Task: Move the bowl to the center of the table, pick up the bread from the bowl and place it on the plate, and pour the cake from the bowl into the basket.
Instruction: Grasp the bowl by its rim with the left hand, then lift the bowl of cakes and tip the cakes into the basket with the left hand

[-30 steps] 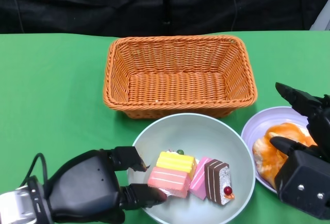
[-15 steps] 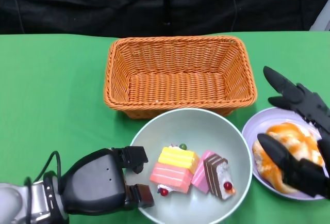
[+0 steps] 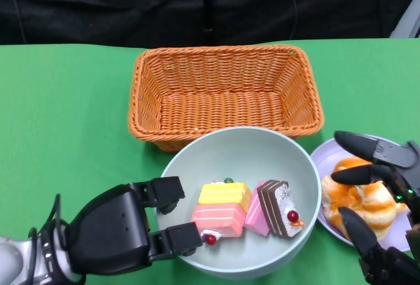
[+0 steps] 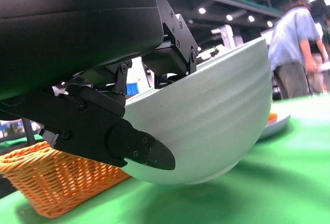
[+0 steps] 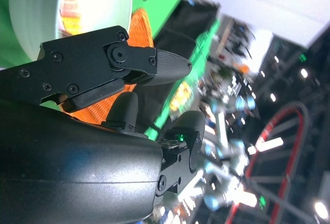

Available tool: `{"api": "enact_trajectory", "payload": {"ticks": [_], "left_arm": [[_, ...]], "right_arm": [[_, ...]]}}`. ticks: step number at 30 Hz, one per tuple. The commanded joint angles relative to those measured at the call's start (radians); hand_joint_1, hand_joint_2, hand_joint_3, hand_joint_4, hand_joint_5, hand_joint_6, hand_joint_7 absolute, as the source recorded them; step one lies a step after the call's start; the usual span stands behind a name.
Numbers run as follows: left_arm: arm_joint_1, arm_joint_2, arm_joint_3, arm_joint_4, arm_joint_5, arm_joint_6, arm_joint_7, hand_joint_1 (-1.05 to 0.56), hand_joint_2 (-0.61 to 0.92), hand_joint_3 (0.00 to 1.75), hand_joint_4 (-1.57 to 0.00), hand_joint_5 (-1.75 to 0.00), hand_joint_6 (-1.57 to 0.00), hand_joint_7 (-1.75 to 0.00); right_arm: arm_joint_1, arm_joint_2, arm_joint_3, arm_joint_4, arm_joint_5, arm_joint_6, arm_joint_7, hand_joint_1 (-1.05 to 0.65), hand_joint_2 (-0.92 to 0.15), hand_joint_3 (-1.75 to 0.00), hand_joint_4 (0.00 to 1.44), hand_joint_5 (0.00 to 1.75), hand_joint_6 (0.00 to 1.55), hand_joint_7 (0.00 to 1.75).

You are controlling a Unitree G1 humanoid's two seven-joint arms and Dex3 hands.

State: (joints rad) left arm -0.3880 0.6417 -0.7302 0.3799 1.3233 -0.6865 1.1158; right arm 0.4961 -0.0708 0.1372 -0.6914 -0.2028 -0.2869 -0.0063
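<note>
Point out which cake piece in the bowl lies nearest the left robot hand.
The pink layered cake, right by the left robot hand at the bowl rim. The yellow-topped one and the chocolate one lie farther off.

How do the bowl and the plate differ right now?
The bowl is pale green, deep and gripped at its rim by the left hand; the plate is lilac, shallow and unheld. The bowl holds cake pieces; the plate holds bread. Both are round and sit near the basket.
</note>
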Motion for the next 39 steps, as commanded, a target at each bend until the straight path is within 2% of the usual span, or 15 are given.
{"api": "enact_trajectory", "payload": {"ticks": [1, 6, 8, 9, 11, 13, 14, 15, 16, 17, 21, 24, 28, 34, 39], "left_arm": [[0.058, 0.051, 0.085, -0.096, -0.143, -0.050, -0.051, -0.20, 0.90, 0.05, -1.02, -1.75, -0.78, -1.75], [0.103, 0.051, 0.160, -0.162, -0.232, -0.082, -0.135, -0.19, 0.91, 0.06, -1.04, -1.75, -0.79, -1.75], [0.127, 0.049, 0.209, -0.206, -0.297, -0.098, -0.185, -0.13, 0.90, 0.07, -1.05, -1.75, -0.78, -1.75], [0.137, 0.048, 0.238, -0.235, -0.341, -0.107, -0.218, -0.12, 0.90, 0.08, -1.05, -1.75, -0.78, -1.75], [0.150, 0.039, 0.279, -0.265, -0.396, -0.126, -0.266, -0.12, 0.88, 0.08, -1.05, -1.75, -0.77, -1.75], [0.158, 0.014, 0.314, -0.276, -0.453, -0.147, -0.303, -0.13, 0.88, 0.10, -1.06, -1.75, -0.77, -1.75], [0.162, 0.003, 0.327, -0.279, -0.471, -0.156, -0.320, -0.14, 0.50, 0.90, -1.07, -1.75, -0.79, -1.75], [0.165, -0.013, 0.338, -0.280, -0.524, -0.166, -0.354, -0.13, 0.29, 1.28, -1.06, -1.75, -0.79, -1.75], [0.170, -0.026, 0.348, -0.280, -0.560, -0.174, -0.384, -0.13, 0.21, 1.49, -1.06, -1.75, -0.79, -1.75], [0.174, -0.037, 0.359, -0.281, -0.586, -0.182, -0.410, -0.13, 0.15, 1.61, -1.06, -1.75, -0.79, -1.75], [0.189, -0.097, 0.388, -0.295, -0.765, -0.166, -0.578, -0.20, 0.17, 1.72, -1.07, -1.75, -0.82, -1.75], [0.181, -0.177, 0.382, -0.307, -0.953, -0.097, -0.730, -0.13, 0.17, 1.74, -1.06, -1.75, -0.84, -1.75], [0.173, -0.271, 0.393, -0.281, -1.112, -0.039, -0.876, -0.07, 0.20, 1.75, -1.03, -1.75, -0.84, -1.74], [0.133, -0.440, 0.441, -0.213, -1.262, 0.092, -1.008, -0.10, 0.22, 1.74, -1.03, -1.75, -0.84, -1.73], [0.133, -0.498, 0.489, -0.209, -1.277, 0.125, -1.075, -0.12, 0.22, 1.73, -1.03, -1.75, -0.83, -1.73]], "right_arm": [[0.016, 0.000, 0.011, 0.076, -0.007, -0.170, -0.026, -0.35, -0.89, -0.59, 0.17, 1.46, 0.05, 1.16], [0.012, 0.009, 0.005, 0.153, -0.004, -0.267, -0.046, -0.32, -0.84, -0.66, 0.17, 1.49, 0.05, 1.25], [0.006, 0.019, 0.002, 0.207, -0.006, -0.323, -0.063, -0.15, -0.71, -0.92, 0.28, 1.63, 0.18, 1.38], [-0.003, 0.018, -0.007, 0.239, -0.021, -0.353, -0.072, -0.13, -0.68, -0.98, 0.29, 1.65, 0.20, 1.40], [-0.016, 0.014, -0.021, 0.279, -0.040, -0.388, -0.080, -0.01, -0.52, -1.25, 0.45, 1.73, 0.42, 1.51], [-0.022, 0.004, -0.025, 0.312, -0.032, -0.402, -0.072, 0.04, -0.43, -1.39, 0.56, 1.74, 0.54, 1.52], [-0.023, 0.002, -0.025, 0.321, -0.026, -0.406, -0.068, 0.06, -0.38, -1.46, 0.63, 1.74, 0.62, 1.52], [-0.024, -0.004, -0.026, 0.333, -0.022, -0.406, -0.060, 0.07, -0.37, -1.49, 0.65, 1.75, 0.65, 1.52], [-0.025, -0.007, -0.028, 0.340, -0.021, -0.405, -0.056, 0.09, -0.30, -1.61, 0.75, 1.75, 0.71, 1.54], [-0.025, -0.009, -0.029, 0.344, -0.020, -0.406, -0.052, 0.11, -0.25, -1.69, 0.81, 1.75, 0.75, 1.55], [-0.040, -0.017, -0.029, 0.373, -0.017, -0.416, -0.040, 0.15, -0.22, -1.74, 0.96, 1.75, 0.82, 1.59], [-0.045, -0.019, -0.029, 0.381, -0.027, -0.404, -0.034, 0.14, -0.21, -1.75, 0.96, 1.75, 0.83, 1.59], [-0.048, -0.019, -0.027, 0.384, -0.031, -0.390, -0.025, 0.15, -0.21, -1.75, 0.96, 1.75, 0.81, 1.59], [-0.050, -0.016, -0.021, 0.389, -0.042, -0.376, -0.019, 0.19, -0.20, -1.75, 0.97, 1.75, 0.79, 1.59], [-0.050, -0.015, -0.021, 0.391, -0.046, -0.376, -0.018, 0.20, -0.20, -1.75, 0.97, 1.75, 0.79, 1.58]]}}
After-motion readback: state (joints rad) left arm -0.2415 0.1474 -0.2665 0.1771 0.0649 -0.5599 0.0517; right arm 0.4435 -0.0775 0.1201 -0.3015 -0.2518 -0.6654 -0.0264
